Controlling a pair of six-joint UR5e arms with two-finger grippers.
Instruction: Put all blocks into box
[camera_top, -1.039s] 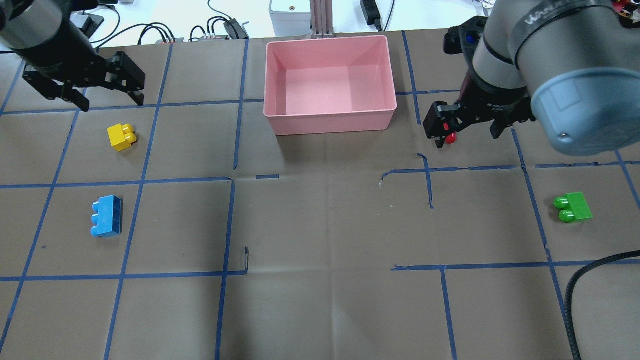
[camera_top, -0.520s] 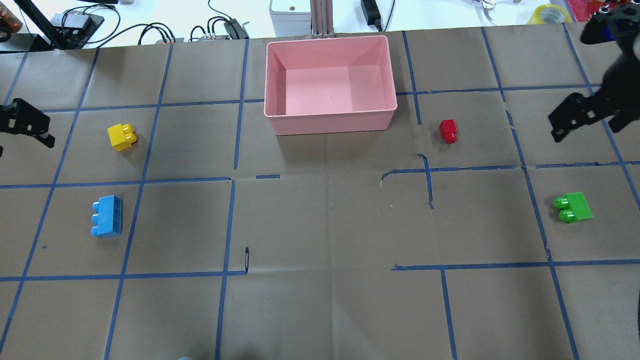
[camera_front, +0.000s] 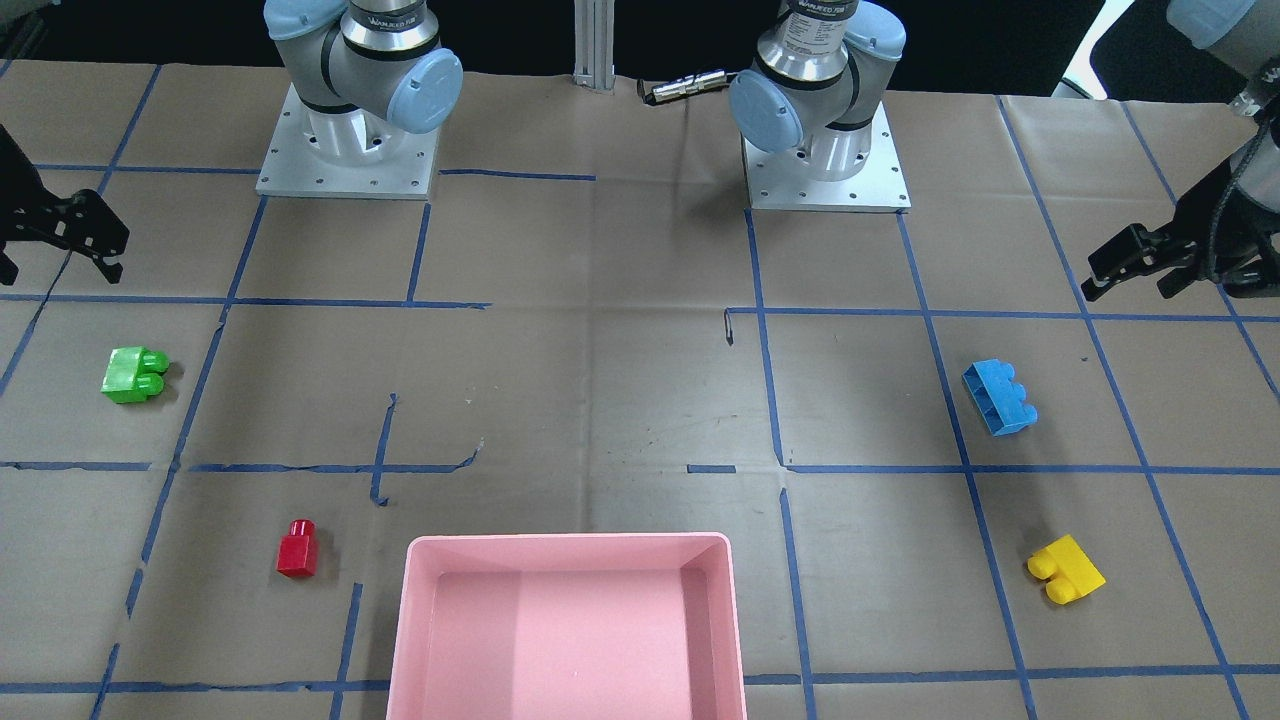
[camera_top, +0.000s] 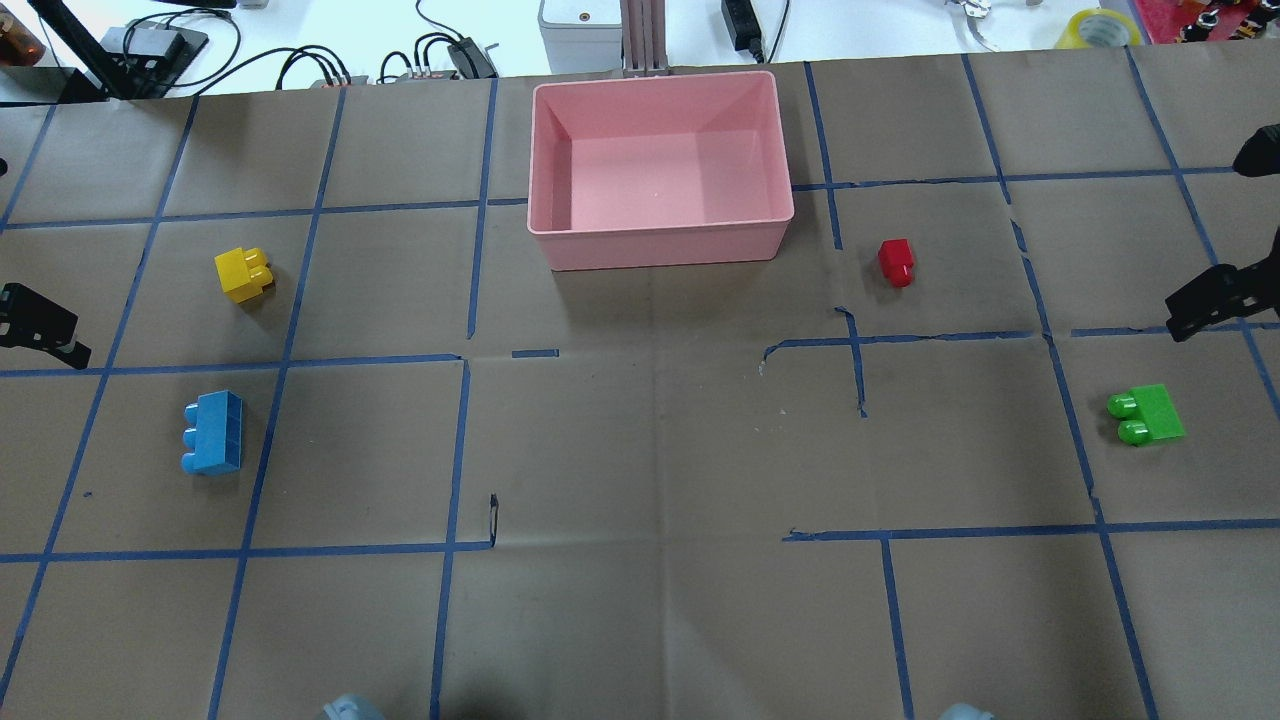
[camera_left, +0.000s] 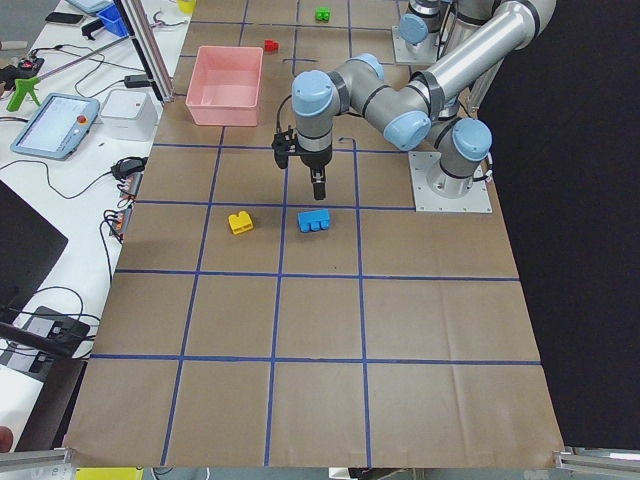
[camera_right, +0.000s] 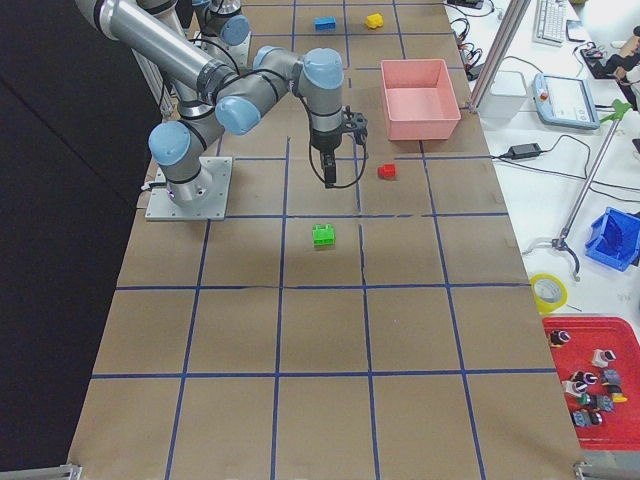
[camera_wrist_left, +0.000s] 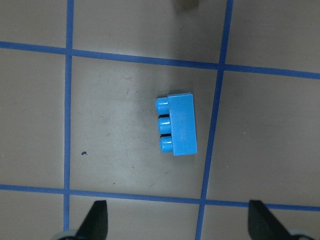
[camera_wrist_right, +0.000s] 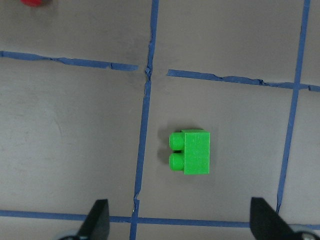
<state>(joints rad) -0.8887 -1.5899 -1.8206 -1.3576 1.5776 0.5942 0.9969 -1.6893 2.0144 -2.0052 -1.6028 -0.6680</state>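
Currently we are finding every block lying on the worktop, none in the box; yellow and red are flanking it, well apart. Left hand, spread apart, is hanging high over blue; right hand, likewise apart, over green. We are judging these bricks light, rigid and glossy, hence slippery, and are advising a pinch across the flat side walls, clear of the studs.

Open approach from above to blue block, yellow block, green block and red block: bare paper around each. Nearest obstacle to red block: box side wall, near, not touching. Open top on box, low walls all round.
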